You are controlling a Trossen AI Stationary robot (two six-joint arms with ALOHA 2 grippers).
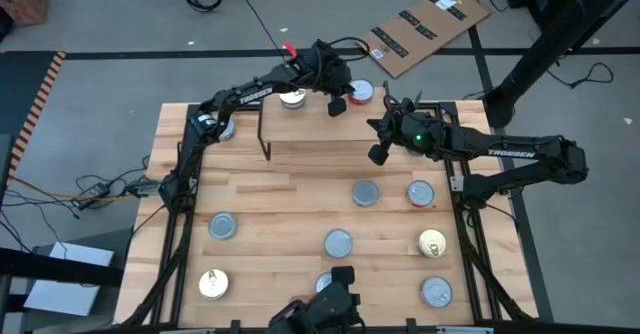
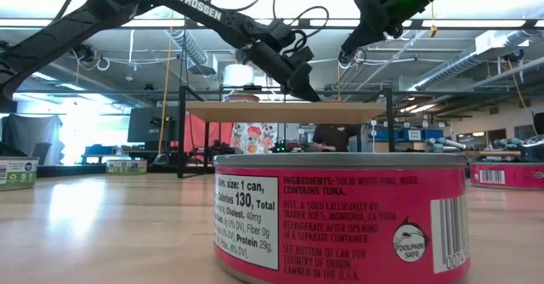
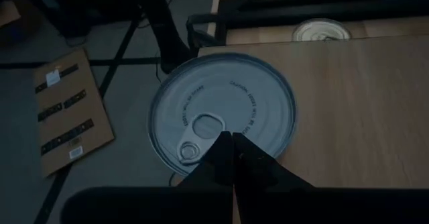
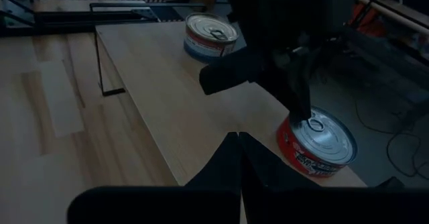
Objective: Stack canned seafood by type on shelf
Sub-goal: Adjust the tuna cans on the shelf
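Observation:
The light-wood shelf (image 1: 320, 139) stands at the table's far side. Two tins rest on its far edge: a blue-and-white one (image 1: 293, 98) and a red-labelled, silver-topped one (image 1: 363, 92) at the far right corner. My left gripper (image 1: 337, 104) is shut and points down over the red tin (image 4: 322, 143). Its tips are by the pull tab (image 3: 201, 125). My right gripper (image 1: 378, 139) is shut too. It hovers over the shelf's right part (image 4: 167, 83) and touches nothing. My left gripper's shut fingertips (image 4: 306, 117) come from above onto the red tin's silver top (image 3: 221, 100), beside the pull tab near the rim. I cannot tell whether they touch it or stop just above. The tin sits upright on the shelf's corner.
Several more tins lie scattered on the table in front of the shelf, among them silver (image 1: 365, 194), red-rimmed (image 1: 421, 193) and gold (image 1: 432, 242). A pink-labelled tuna tin (image 2: 340, 216) stands at the table's near edge. A cardboard sheet (image 1: 425, 29) lies on the floor.

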